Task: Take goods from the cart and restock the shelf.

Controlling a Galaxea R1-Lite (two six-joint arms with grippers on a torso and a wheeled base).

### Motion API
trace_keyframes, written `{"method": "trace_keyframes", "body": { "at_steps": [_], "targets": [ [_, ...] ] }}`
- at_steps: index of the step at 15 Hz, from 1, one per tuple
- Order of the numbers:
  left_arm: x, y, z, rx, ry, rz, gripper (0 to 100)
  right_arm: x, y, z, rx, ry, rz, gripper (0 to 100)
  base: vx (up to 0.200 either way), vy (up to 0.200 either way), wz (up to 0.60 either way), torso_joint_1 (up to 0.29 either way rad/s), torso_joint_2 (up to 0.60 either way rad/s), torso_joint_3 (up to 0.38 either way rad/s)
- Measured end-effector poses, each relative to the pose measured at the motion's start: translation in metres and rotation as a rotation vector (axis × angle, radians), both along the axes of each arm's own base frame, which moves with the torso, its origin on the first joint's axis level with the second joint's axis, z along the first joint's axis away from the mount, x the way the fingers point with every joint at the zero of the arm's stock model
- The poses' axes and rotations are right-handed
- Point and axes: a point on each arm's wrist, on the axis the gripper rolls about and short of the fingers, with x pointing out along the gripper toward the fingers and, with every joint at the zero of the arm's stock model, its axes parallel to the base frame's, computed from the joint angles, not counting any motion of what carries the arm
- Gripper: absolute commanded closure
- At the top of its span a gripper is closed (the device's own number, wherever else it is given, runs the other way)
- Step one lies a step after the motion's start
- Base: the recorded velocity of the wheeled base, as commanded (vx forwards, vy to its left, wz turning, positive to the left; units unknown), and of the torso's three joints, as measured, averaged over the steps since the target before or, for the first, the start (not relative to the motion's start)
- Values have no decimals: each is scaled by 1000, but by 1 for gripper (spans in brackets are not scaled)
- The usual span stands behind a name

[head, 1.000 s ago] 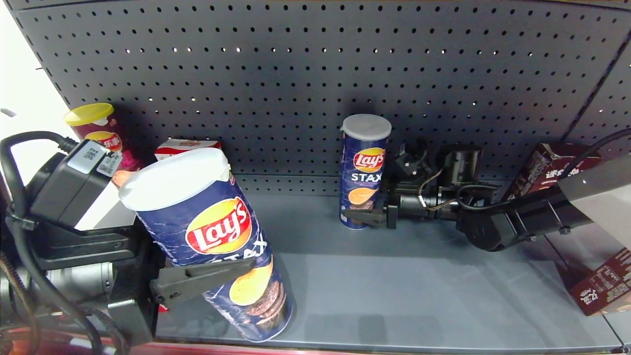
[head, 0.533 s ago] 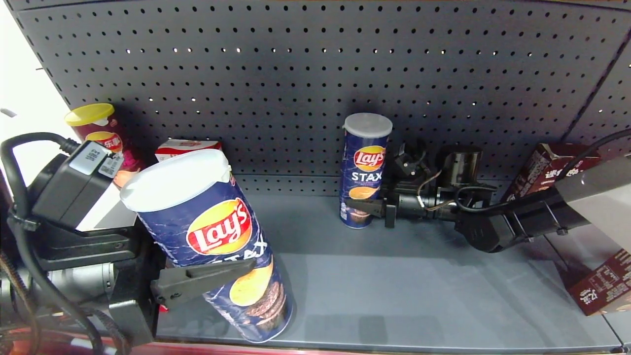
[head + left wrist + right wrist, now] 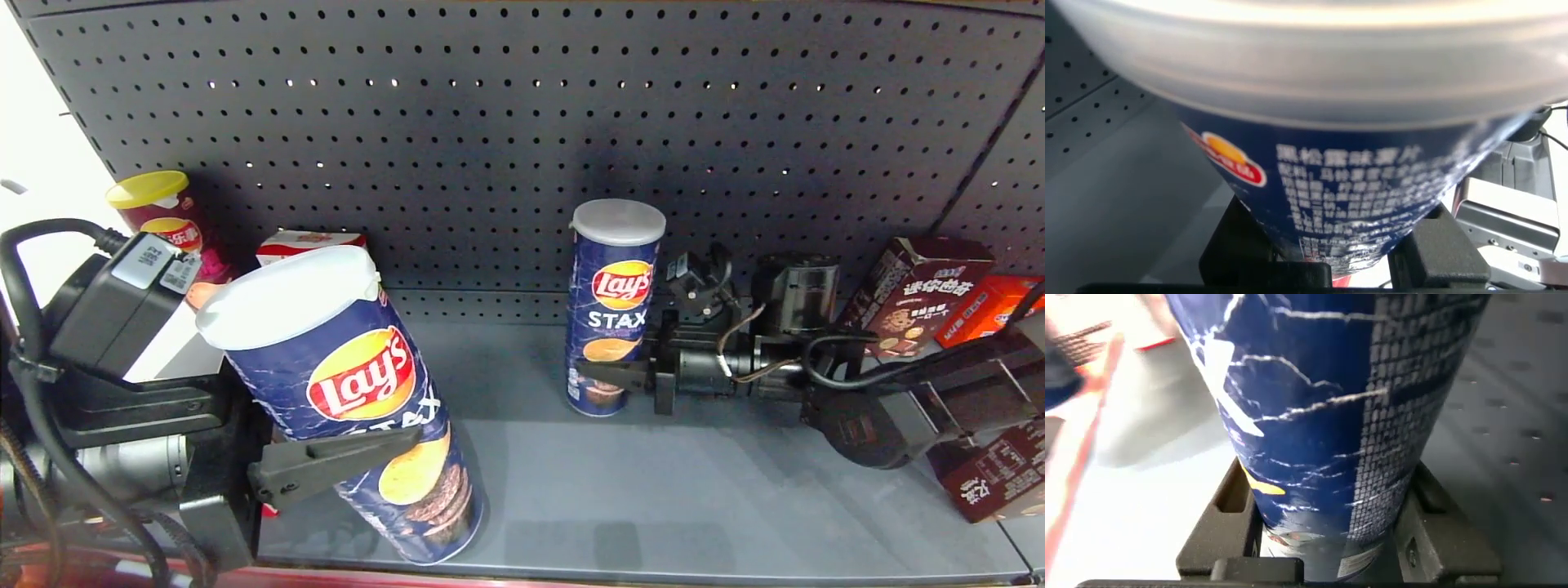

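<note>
The left gripper has its jaws pinching a tilted chips can at the front-left edge of the shelf. Released at that lean, it would likely topple or roll off. A red can and a small box crowd the corner behind. Mid-shelf, the right gripper has its jaws clamped on the 2nd can, upright. A brown box and an orange box hem that arm in.

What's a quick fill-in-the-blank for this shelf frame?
1. The left gripper holds the left can ____, not upright.
2. The right gripper holds the right can ____, not leaning.
3. The red can at the back left has a ____ lid.
Missing words: tilted; upright; yellow.
</note>
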Motion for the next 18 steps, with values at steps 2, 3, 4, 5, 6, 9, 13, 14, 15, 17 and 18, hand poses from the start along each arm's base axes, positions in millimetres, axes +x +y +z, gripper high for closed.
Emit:
{"method": "trace_keyframes", "body": {
  "at_steps": [2,3,4,5,6,9,13,14,15,17,18],
  "targets": [
    [0,0,0,0,-1,0,100,-22,-4,2,9,-20,3,100,0,0,0,0,0,0],
    [0,0,0,0,-2,4,100,-32,-5,2,9,-24,-2,100,0,0,0,0,0,0],
    [0,0,0,1,-2,6,100,-42,-6,2,7,-23,-3,100,0,0,0,0,0,0],
    [0,0,1,0,-4,6,100,-51,-6,2,6,-22,3,100,0,0,0,0,0,0],
    [0,0,1,0,-5,6,100,-59,-8,1,2,-17,7,100,0,0,0,0,0,0],
    [0,0,2,-2,-6,8,100,-82,-9,-7,-22,2,-6,100,0,0,0,0,0,0],
    [-1,0,2,-2,-7,7,100,-97,-10,-21,-24,-7,-26,100,0,0,0,0,0,0],
    [-1,0,2,-1,-8,7,100,-97,-10,-25,-30,1,-25,100,0,0,0,0,0,0],
    [-1,0,2,-1,-8,7,100,-97,-10,-29,-37,11,-25,100,0,0,0,0,0,0],
    [-1,0,1,-1,-6,7,100,-96,-10,-34,-46,23,-26,100,0,0,0,0,0,0],
    [-1,0,1,0,-5,6,100,-96,-9,-36,-52,27,-40,100,0,0,0,0,0,0]
  ]
}}
